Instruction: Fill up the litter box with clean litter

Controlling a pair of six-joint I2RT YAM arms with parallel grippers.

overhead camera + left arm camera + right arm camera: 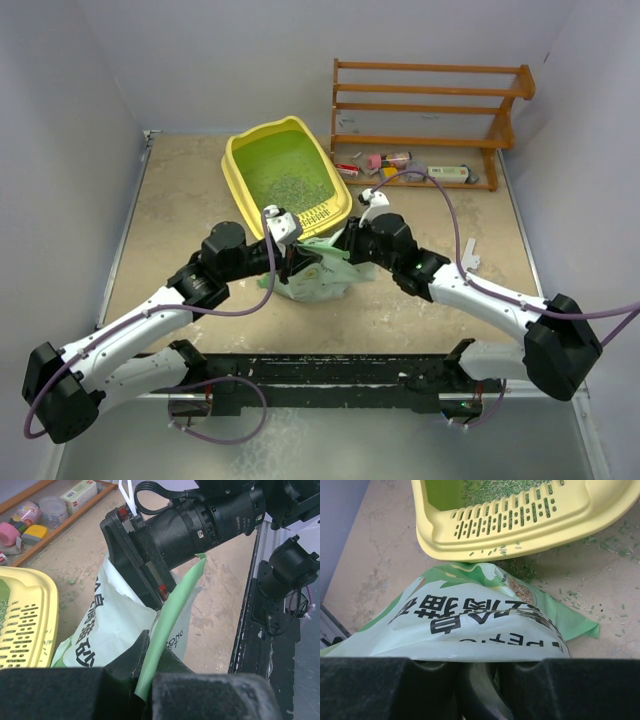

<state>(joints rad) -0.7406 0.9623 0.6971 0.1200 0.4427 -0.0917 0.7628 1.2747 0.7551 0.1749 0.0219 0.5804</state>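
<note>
The yellow litter box [234,172] lies at mid-table with grey-green clean litter [287,178] spread over its green floor. Its slotted grille [520,517] faces the arms. The pale-green litter bag [322,276] with dark print sits on the table just in front of that grille. My left gripper [145,680] is shut on a green edge strip of the bag [172,615]. My right gripper [480,662] reaches in from the other side. Its jaws stand narrow, pinching the bag's film [470,620], which drapes over and hides the fingertips. In the top view the left gripper [293,262] and right gripper [347,243] meet over the bag.
A brown wooden rack [430,100] stands at the back right, with small items [390,162] on its bottom shelf. Loose granules [520,571] lie scattered on the table before the litter box rim. Grey walls enclose the table on three sides.
</note>
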